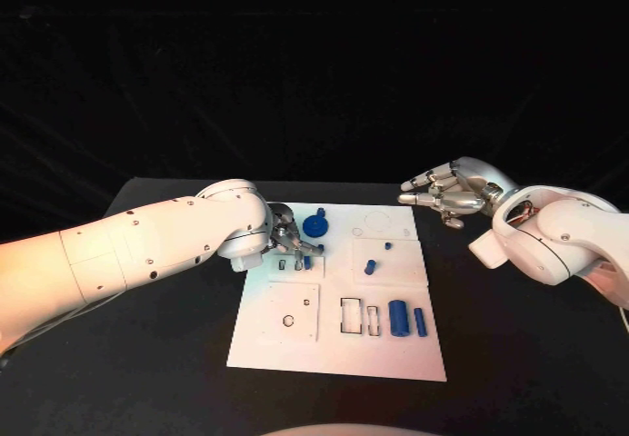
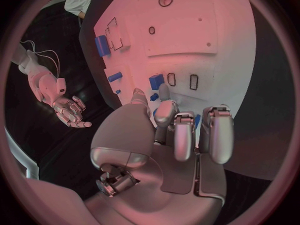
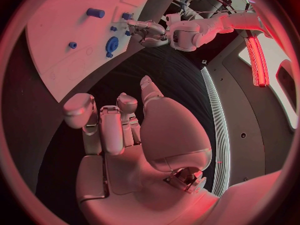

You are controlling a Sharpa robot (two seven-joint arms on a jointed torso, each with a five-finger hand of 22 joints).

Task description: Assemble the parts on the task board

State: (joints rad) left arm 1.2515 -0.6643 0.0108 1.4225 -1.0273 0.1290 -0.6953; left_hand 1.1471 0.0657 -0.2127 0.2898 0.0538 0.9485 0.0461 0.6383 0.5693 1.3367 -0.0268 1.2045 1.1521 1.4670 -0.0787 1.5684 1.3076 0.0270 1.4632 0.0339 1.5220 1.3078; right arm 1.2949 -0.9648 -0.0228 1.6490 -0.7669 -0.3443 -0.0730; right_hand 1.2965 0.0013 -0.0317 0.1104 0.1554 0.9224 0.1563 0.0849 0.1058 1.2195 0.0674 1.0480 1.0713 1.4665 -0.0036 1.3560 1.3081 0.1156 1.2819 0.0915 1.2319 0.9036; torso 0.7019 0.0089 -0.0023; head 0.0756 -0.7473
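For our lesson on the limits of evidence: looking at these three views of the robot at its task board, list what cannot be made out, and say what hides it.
- Head view: whether the left hand holds a blue part; its own fingers cover the spot on the task board.
- Left wrist view: the same contact, hidden behind the fingers.
- Right wrist view: part of the task board, cut off by the circle's rim.
- Head view: the right hand shows its fingers apart, its palm turned away.

Left hand [image 1: 291, 242] mostly hidden behind own wrist, centre-left of head view; small blue part [image 1: 307, 262] under fingertips, contact unclear. Task board [image 3: 56, 45] cut by right wrist circle's rim.
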